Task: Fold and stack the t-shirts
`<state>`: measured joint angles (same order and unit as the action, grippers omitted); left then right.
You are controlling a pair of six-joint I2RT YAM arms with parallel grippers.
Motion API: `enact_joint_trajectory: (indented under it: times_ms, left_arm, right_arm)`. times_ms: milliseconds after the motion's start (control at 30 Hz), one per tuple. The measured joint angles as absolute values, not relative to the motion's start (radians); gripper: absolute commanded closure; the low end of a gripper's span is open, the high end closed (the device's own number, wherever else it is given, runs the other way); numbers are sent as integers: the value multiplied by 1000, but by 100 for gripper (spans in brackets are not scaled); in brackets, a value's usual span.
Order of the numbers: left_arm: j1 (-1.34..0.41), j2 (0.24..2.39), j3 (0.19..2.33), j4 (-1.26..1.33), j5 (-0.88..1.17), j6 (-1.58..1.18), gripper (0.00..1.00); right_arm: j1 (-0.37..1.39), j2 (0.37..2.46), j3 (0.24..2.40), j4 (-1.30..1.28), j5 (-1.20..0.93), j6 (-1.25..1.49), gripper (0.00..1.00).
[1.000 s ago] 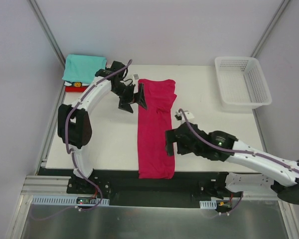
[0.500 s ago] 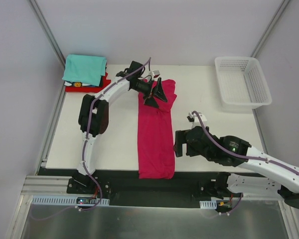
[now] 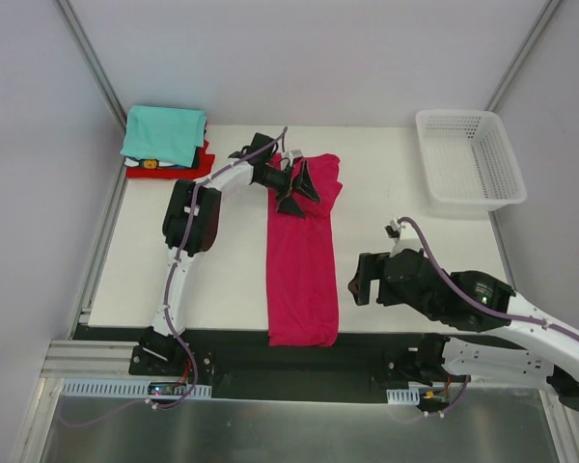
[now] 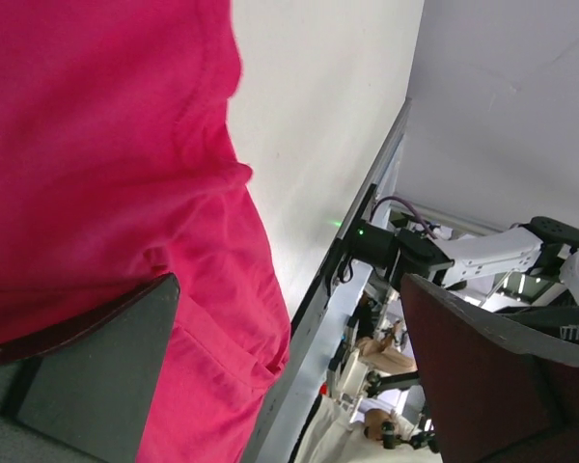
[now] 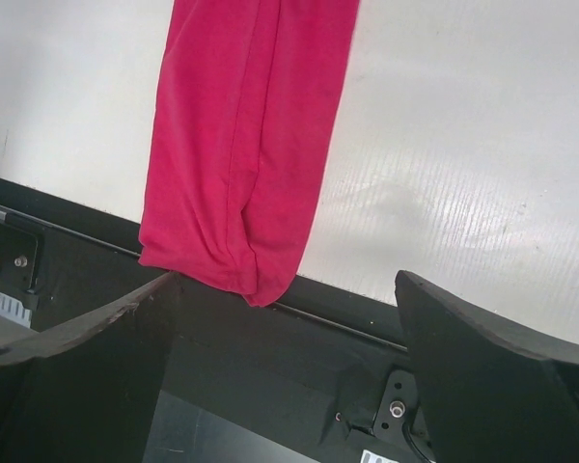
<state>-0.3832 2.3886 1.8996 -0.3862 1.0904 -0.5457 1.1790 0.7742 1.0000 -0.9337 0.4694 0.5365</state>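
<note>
The left arm has swung over from the side and now its left gripper hangs above the far end of the pink t-shirt. The right arm has pulled back, so the right gripper sits just beside the shirt's right edge, near the front.

Both sets of jaws are wide open. Neither one holds anything.

The pink t-shirt lies in the middle of the table. It is folded into one long strip. The strip runs from the front of the table toward the back. The back end is wider and a bit bumpy. The front end reaches the table's front edge and pokes a little past it.

I think the shirt is light, soft and floppy. It will bend and sag when lifted, and the layers may slide apart. A good place to pinch looks like one end of the strip, with all the layers caught together.

A teal t-shirt sits on a red t-shirt at the back left corner. A white basket stands at the back right.
</note>
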Motion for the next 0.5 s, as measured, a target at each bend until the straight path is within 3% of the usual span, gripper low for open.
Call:
enact_joint_trajectory:
  times_ms: [500]
  left_arm:
    - [-340,2587,2132,-304,1096,-694,1]
  right_arm:
    - [1179,683,1000,-1019,490,562,4]
